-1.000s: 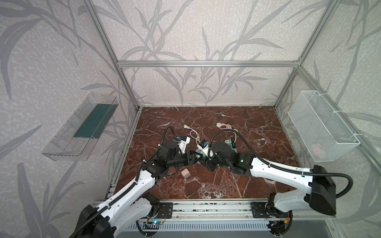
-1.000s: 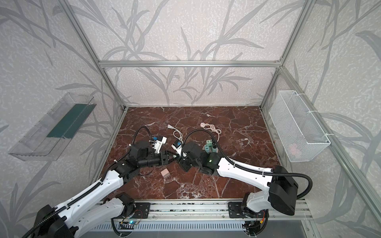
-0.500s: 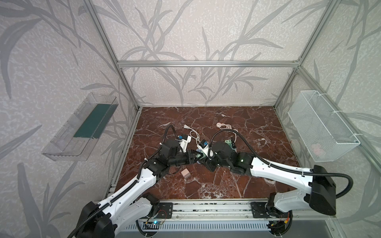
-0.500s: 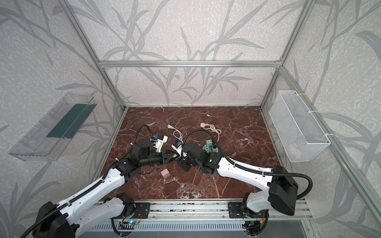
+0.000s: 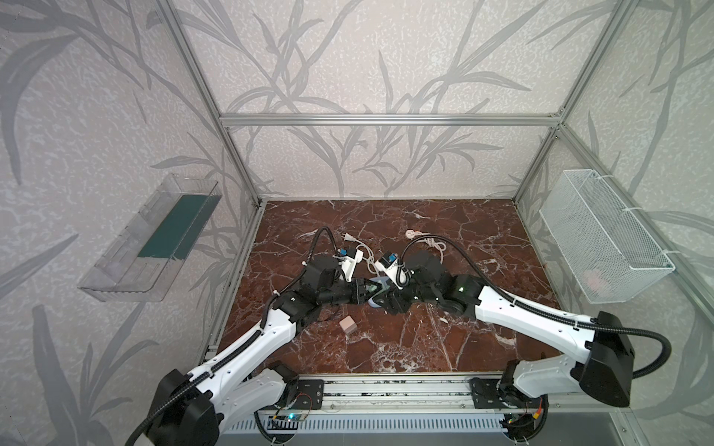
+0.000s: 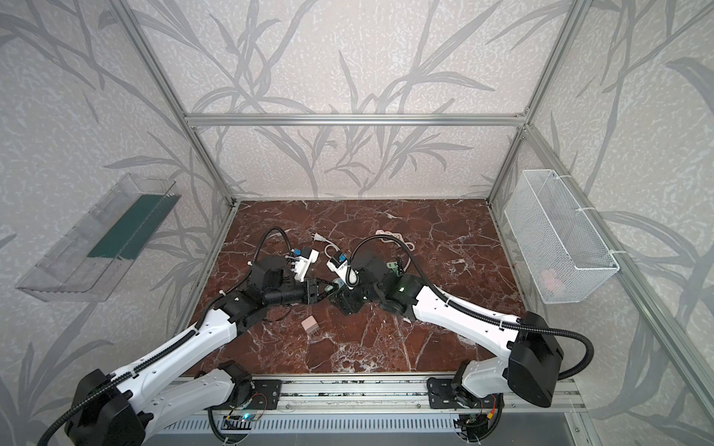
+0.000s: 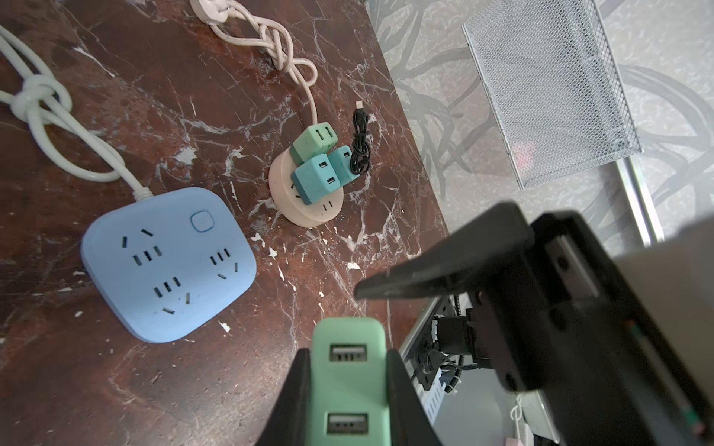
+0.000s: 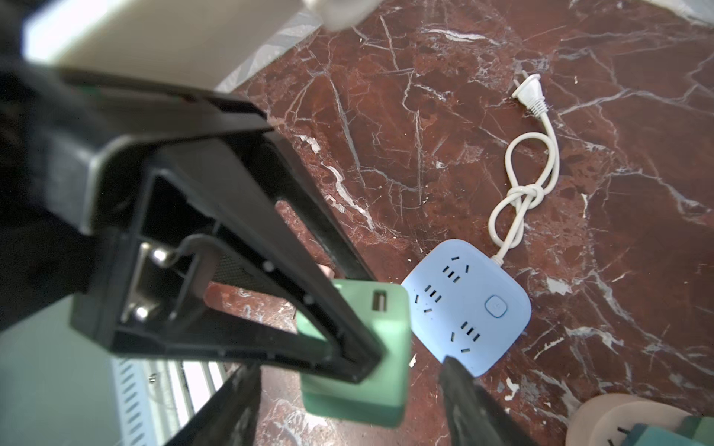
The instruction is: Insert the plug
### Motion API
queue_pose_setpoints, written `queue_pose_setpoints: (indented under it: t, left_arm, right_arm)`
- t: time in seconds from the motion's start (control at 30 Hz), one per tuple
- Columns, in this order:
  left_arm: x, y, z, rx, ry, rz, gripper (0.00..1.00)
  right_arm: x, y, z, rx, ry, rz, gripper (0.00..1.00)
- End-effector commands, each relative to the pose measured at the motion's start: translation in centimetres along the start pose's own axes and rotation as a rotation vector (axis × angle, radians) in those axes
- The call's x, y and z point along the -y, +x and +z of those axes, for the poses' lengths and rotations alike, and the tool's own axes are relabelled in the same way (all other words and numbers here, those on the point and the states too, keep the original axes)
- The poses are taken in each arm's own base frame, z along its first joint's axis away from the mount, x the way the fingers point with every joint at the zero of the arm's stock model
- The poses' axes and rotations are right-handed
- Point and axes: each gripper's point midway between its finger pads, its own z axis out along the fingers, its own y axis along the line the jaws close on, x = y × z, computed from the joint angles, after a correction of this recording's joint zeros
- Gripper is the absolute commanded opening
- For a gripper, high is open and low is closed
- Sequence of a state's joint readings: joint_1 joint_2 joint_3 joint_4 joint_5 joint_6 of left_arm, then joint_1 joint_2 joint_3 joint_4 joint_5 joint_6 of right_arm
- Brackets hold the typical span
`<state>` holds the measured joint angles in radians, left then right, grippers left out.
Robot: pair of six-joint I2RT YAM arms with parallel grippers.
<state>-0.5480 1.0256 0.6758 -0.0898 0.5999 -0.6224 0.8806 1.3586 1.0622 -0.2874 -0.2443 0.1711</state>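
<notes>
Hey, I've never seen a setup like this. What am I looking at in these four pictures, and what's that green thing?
These are two robot arms fixed at the front of a marble table, each ending in a two-fingered gripper. Two pictures look down from overhead and are nearly identical; the other two come from cameras on the wrists. The left gripper is shut on a green charger with two USB ports, lifted off the table. The right gripper stands open around that charger, with gaps on both sides. On the table lie a blue power strip, a round pink power strip with three chargers plugged in, a black cable and a small pink cube. A wire basket hangs on the right wall.
</notes>
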Motion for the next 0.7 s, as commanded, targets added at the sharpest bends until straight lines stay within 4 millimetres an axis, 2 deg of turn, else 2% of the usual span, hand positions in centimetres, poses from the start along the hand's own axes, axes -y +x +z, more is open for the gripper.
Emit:
queue_pose_setpoints:
  t: [0.0,0.13,0.33,0.67]
  left_arm:
    - [0.9,-1.0,-0.9,0.032,-0.004,0.108,0.0]
    - [3.1,-0.6,-1.3,0.013,0.112,0.14,0.0]
    - [5.5,-0.3,-1.8,-0.016,0.233,0.14,0.0]
    - [7.5,-0.6,-3.1,-0.008,0.297,0.163,0.0]
  right_arm:
    - [-1.0,-1.2,-3.4,-0.005,-0.165,0.088,0.74]
    - [-0.4,-1.5,-5.2,-0.013,-0.317,0.179,0.73]
    - [-2.1,-1.8,-6.0,-0.032,-0.556,0.237,0.66]
    - [-3.1,-1.0,-6.0,-0.052,-0.65,0.259,0.58]
